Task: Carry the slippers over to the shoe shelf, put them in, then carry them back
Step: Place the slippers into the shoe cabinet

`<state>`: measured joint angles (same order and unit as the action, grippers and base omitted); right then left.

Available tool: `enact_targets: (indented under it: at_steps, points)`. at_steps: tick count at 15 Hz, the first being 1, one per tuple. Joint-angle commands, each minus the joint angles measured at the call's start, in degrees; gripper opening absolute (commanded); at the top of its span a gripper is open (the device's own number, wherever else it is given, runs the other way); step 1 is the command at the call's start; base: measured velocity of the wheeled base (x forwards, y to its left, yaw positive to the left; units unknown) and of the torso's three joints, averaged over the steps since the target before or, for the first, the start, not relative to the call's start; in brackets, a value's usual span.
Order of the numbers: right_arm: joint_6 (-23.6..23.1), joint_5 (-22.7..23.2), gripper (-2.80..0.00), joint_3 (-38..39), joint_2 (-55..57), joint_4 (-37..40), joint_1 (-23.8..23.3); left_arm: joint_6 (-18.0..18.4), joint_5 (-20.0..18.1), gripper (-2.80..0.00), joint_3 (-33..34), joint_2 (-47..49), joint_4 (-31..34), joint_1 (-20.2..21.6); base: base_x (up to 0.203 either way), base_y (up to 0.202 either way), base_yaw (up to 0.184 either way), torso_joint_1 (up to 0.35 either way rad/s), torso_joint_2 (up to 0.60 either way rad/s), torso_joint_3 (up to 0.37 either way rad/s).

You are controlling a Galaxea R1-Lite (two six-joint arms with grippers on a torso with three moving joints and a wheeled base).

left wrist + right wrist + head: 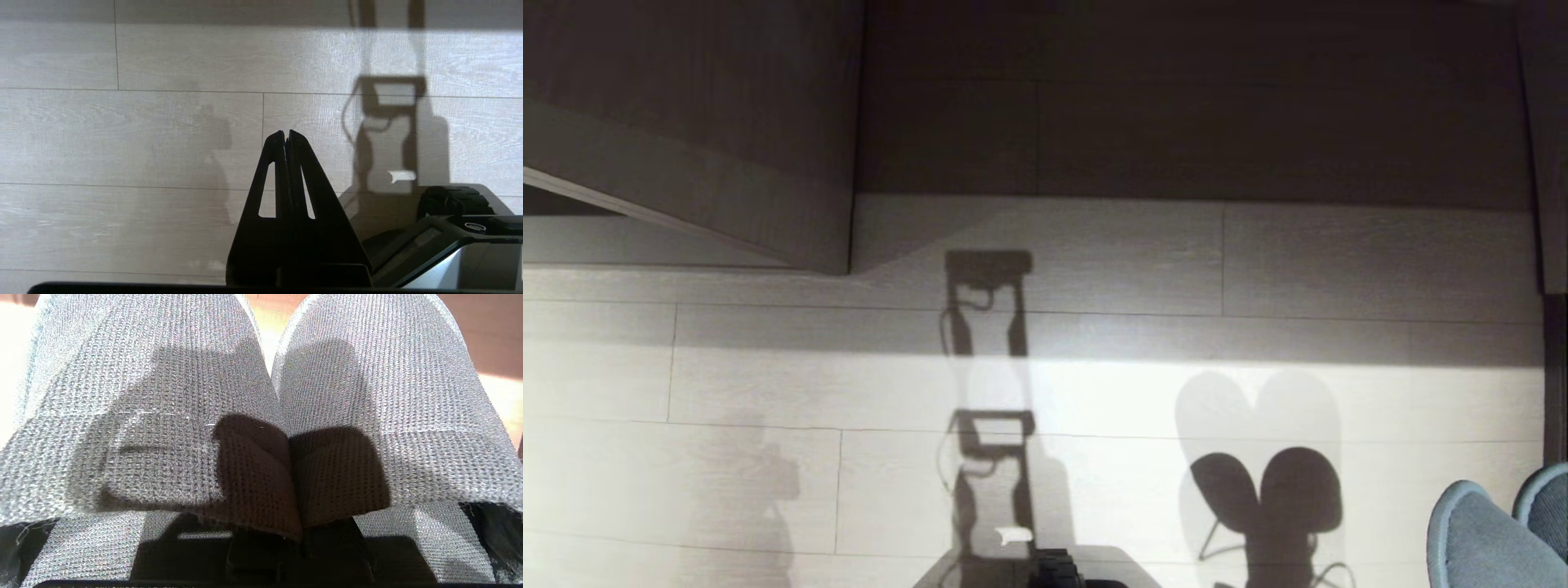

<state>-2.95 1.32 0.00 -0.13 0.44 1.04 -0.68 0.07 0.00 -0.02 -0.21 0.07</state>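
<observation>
- My right gripper is almost fully hidden behind the slippers; I see only a dark part of it under the fabric.
- In the head view the slippers are cut by the lower right corner, only two rounded ends appear.
- In the right wrist view the slippers run past three edges, so their full shape cannot be told.
- My left gripper is cut by the bottom edge at its base.
- The shoe shelf is cut by the top and left edges; its inside stays unseen.

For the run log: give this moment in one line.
right gripper: shut on slippers | left gripper: shut, empty, over floor | shoe shelf: ahead
</observation>
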Motion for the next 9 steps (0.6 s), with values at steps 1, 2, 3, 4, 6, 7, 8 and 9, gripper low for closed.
enact_targets:
  at_steps: [1,2,3,4,6,7,8,9]
  points:
    - [-0.04,0.0,-2.8,0.0,0.05,0.0,0.02,-0.02,0.01,-2.8,0.0,0.02,-0.06,0.01,0.0,0.0,0.0,-0.004,0.0,0.203]
    - [-0.04,0.0,-2.8,0.0,0.05,0.0,0.02,-0.02,0.01,-2.8,0.0,0.02,-0.06,0.01,0.0,0.0,0.0,0.001,0.0,0.204]
    - [-0.04,0.0,-2.8,0.0,0.05,0.0,0.02,-0.02,0.01,-2.8,0.0,0.02,-0.06,0.01,0.0,0.0,0.0,0.002,0.0,0.198]
    - [-0.04,0.0,-2.8,0.0,0.05,0.0,0.02,-0.02,0.01,-2.8,0.0,0.1,-0.06,0.01,0.0,0.0,0.0,0.002,0.0,0.206]
    - [-0.04,0.0,-2.8,0.0,0.05,0.0,0.02,-0.02,0.01,-2.8,0.0,0.09,-0.06,0.01,0.0,0.0,0.0,0.001,0.0,0.199]
    - [-0.04,0.0,-2.8,0.0,0.05,0.0,0.02,-0.02,0.01,-2.8,0.0,0.05,-0.06,0.01,0.0,0.0,0.0,0.0,0.0,0.206]
    - [-0.04,0.0,-2.8,0.0,0.05,0.0,0.02,-0.02,0.01,-2.8,0.0,0.05,-0.06,0.01,0.0,0.0,0.0,0.009,0.01,0.201]
    - [-0.04,0.0,-2.8,0.0,0.05,0.0,0.02,-0.02,0.01,-2.8,0.0,0.02,-0.06,0.01,0.0,0.0,0.0,0.002,0.0,0.208]
